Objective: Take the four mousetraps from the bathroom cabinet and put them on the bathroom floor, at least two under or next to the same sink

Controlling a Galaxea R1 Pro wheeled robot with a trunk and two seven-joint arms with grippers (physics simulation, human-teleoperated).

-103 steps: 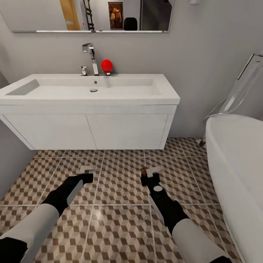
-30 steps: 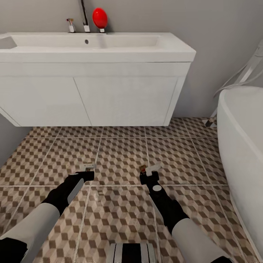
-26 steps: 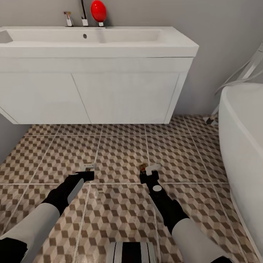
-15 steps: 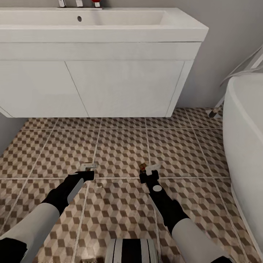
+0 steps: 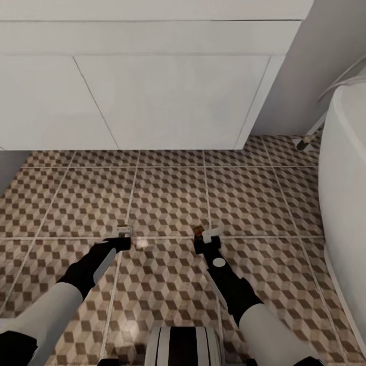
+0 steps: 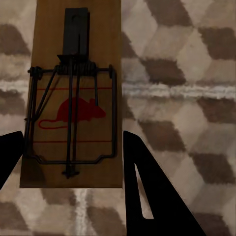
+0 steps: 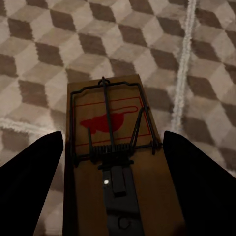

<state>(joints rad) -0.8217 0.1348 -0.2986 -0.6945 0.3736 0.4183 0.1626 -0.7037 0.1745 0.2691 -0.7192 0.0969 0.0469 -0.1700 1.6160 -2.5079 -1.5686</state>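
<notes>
No words, brand names or numbers can be read anywhere. The only printed mark is a red mouse silhouette inside thin red lines, on the wooden board of one mousetrap (image 6: 73,98) under its wire, and likewise on the other mousetrap (image 7: 110,147).

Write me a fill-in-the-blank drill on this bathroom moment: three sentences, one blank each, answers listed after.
1. Each wrist view shows a mousetrap between the gripper's two dark fingers; the animal printed in red on its board is a ____.
2. In the head view, the left gripper and the right gripper are both held over the cube-patterned ____.
3. In the head view, the white vanity unit stands ahead of the arms, and the white curved thing at the right edge is the ____.

Missing words: mouse; floor; bathtub
</notes>
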